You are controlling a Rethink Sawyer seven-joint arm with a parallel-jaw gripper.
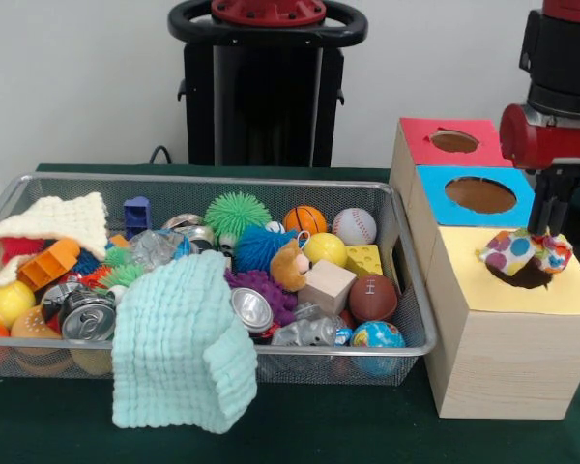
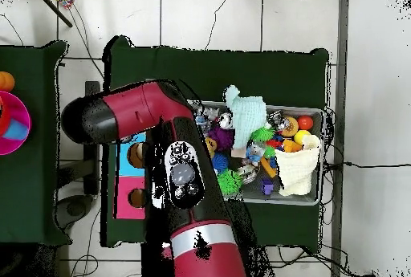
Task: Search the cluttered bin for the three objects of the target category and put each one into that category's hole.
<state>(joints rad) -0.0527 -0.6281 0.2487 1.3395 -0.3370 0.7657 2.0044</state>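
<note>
A crumpled wrapper, printed red, blue, yellow and white, lies over the dark ragged hole in the yellow top of the pale wood box. My gripper comes down from above at the right and reaches the wrapper's upper right edge. The wire mesh bin stands left of the boxes, full of clutter; I can pick out no other such wrapper in it. In the overhead view my arm hides the gripper, the wrapper and the yellow box, and the bin's rim shows on the right.
Behind the yellow box stand a blue-topped hole and a red-topped hole. A mint knitted cloth hangs over the bin's near rim, a cream cloth over its left end. Balls, cans and blocks fill the bin.
</note>
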